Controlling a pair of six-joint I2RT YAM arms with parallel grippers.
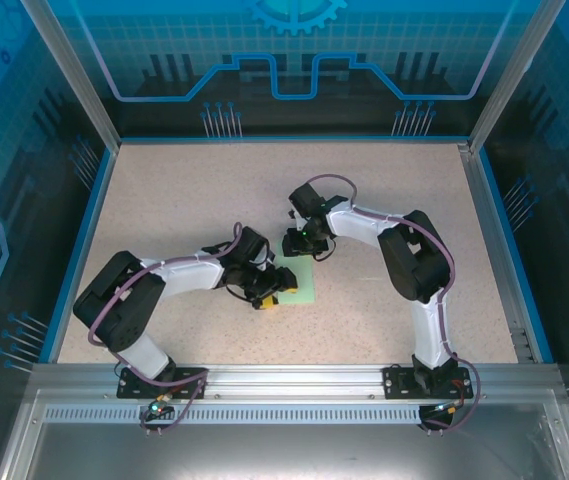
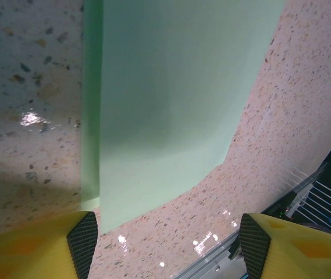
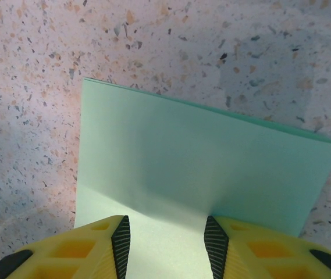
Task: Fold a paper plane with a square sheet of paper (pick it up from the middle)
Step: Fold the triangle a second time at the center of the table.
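The square sheet of paper (image 1: pixel 302 285), pale mint green, lies mid-table, folded over on itself. In the left wrist view the sheet of paper (image 2: pixel 165 87) has a top layer that curves up off a narrow lower strip on the left. My left gripper (image 2: pixel 165 232) is open at its near corner, with bare table between the fingers; in the top view the left gripper (image 1: pixel 267 291) is at the sheet's left edge. My right gripper (image 3: pixel 167 232) is open, its fingertips down on the paper (image 3: pixel 200 157) at the far edge; from above the right gripper (image 1: pixel 301 250) is there too. A paper plane is out of view.
The speckled table (image 1: pixel 184 200) spreads wide on all sides of the paper. A metal rail (image 1: pixel 294 375) runs along the near edge, and blue panelled walls (image 1: pixel 294 90) close off the back and sides.
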